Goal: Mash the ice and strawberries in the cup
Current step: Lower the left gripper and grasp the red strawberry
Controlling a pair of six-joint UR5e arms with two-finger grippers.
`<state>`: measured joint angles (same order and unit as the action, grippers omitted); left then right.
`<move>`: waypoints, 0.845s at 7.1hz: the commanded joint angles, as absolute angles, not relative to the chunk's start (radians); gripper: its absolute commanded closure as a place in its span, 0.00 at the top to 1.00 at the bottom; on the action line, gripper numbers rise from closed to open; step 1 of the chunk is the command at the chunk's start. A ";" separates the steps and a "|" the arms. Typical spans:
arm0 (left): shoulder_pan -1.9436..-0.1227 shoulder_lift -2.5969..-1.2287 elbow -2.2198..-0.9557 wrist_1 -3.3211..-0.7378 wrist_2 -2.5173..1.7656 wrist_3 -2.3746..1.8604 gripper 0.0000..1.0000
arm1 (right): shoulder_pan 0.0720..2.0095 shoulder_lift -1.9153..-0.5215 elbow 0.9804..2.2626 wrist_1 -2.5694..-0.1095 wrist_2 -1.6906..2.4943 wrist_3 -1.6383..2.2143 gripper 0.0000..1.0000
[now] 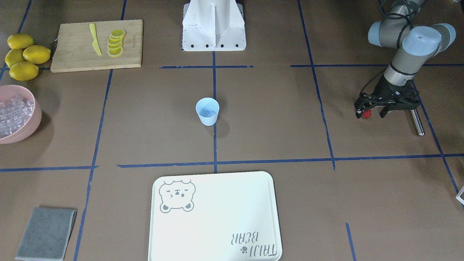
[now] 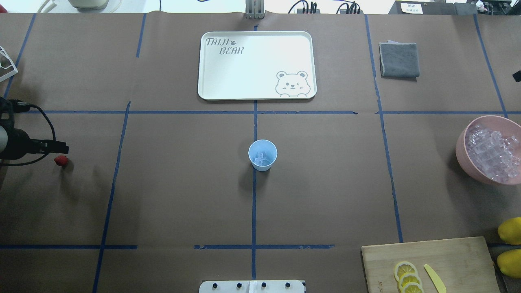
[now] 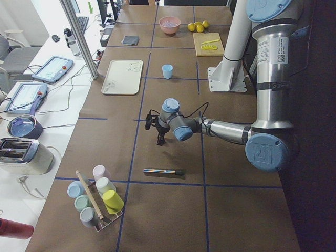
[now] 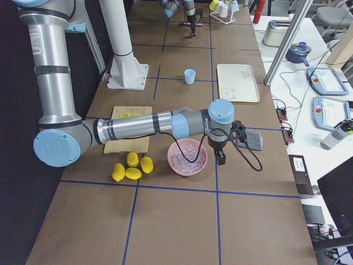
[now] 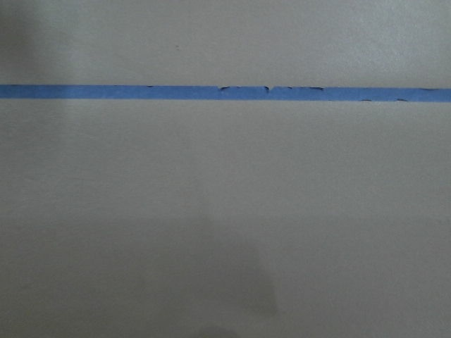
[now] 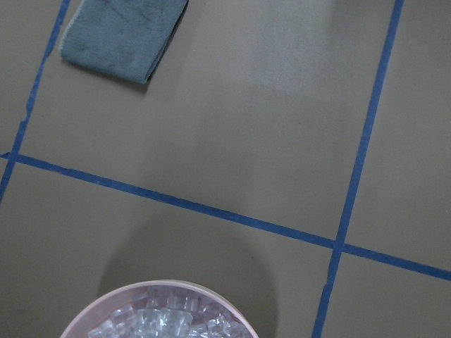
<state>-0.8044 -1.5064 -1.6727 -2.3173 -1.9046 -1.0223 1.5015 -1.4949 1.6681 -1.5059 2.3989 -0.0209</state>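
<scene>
Gaping left claw (image 1: 369,115) by strawberry (image 1: 367,114), ice (image 2: 261,156) in cup (image 2: 263,167), right claw (image 4: 220,159) open.

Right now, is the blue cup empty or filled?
Partly filled: the cup holds a few ice cubes; the strawberry is outside, by the left gripper.

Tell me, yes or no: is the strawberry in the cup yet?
No. The strawberry is over at the left gripper, far from the cup, which shows only ice inside.
</scene>
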 commanded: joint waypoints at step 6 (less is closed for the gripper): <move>-0.790 -1.480 -1.669 -2.316 -1.908 -1.020 0.83 | 1.519 -1.505 1.666 -1.502 2.436 -0.015 0.99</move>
<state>-0.7910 -1.4839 -1.6670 -2.3163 -1.9062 -1.0205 1.5186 -1.5055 1.6656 -1.5017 2.4358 -0.0154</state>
